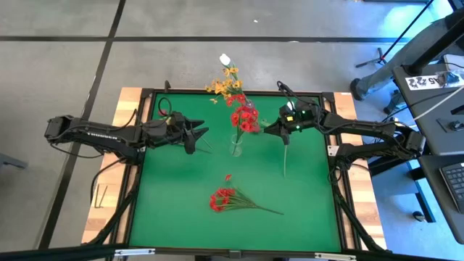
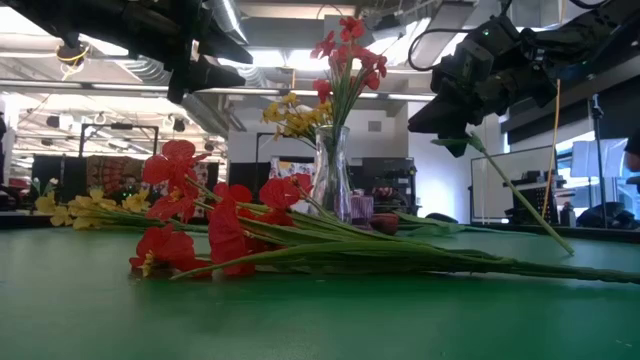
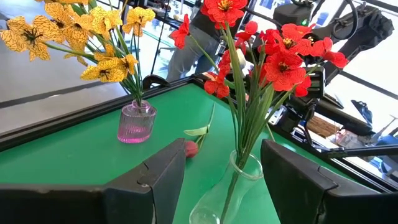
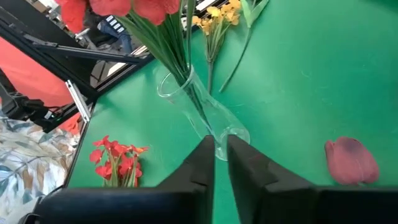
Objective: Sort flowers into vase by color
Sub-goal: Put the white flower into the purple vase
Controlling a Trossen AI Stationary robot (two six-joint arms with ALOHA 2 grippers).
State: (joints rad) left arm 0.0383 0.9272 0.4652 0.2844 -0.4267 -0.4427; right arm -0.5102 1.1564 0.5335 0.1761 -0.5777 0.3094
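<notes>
A clear glass vase (image 1: 235,147) stands mid-table and holds red flowers (image 1: 245,116). Behind it, a small pink vase (image 3: 136,122) holds yellow-orange flowers (image 1: 225,85). A second red bunch (image 1: 225,199) lies flat on the mat nearer the near edge. A dark pink bud (image 4: 351,160) lies on the mat by the clear vase. My left gripper (image 1: 201,133) hovers open just left of the clear vase (image 3: 233,180), touching nothing. My right gripper (image 1: 271,129) is right of the vase, shut on a thin green stem (image 1: 285,156). No flower head shows on that stem. My right gripper pinches the thin green stem near its upper end (image 2: 472,143), between the two shut fingers (image 4: 205,163), which lie across it. The stem hangs slanting down from the fingers toward the near edge. Its lower end (image 2: 568,248) reaches the mat; whether it touches, I cannot tell.
The green mat (image 1: 312,210) has a dark raised frame (image 1: 330,156) around it. A white bud (image 1: 225,58) shows beyond the yellow flowers, past the far edge. Bare mat lies right of the fallen red bunch and along the near edge.
</notes>
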